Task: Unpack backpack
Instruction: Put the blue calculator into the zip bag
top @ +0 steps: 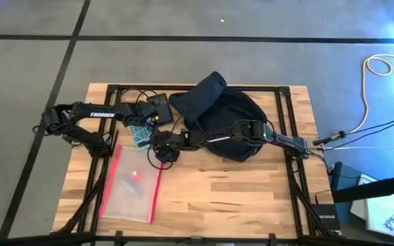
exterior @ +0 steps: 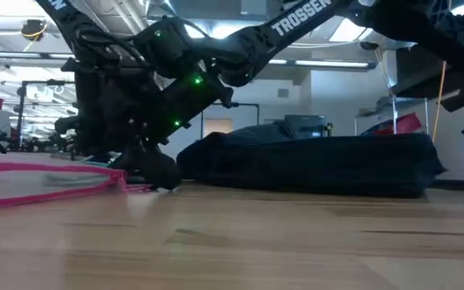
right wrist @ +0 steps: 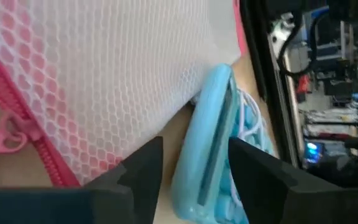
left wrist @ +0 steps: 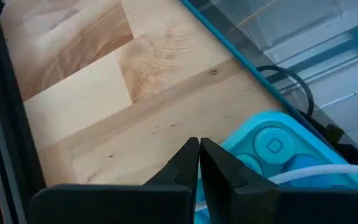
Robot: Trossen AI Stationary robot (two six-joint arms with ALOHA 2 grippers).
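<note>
- Navy fabric backpack lies flat at the bench's back, likely so its contents can be reached.
- Right end effector is spread around a blue case beside the pouch.
- Left end effector is clenched, empty, nearby.

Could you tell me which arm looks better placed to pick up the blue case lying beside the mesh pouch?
Probably the right. Its gripper is open with the blue case between the fingers, beside the pouch. The left gripper is shut, the case off to one side.
</note>
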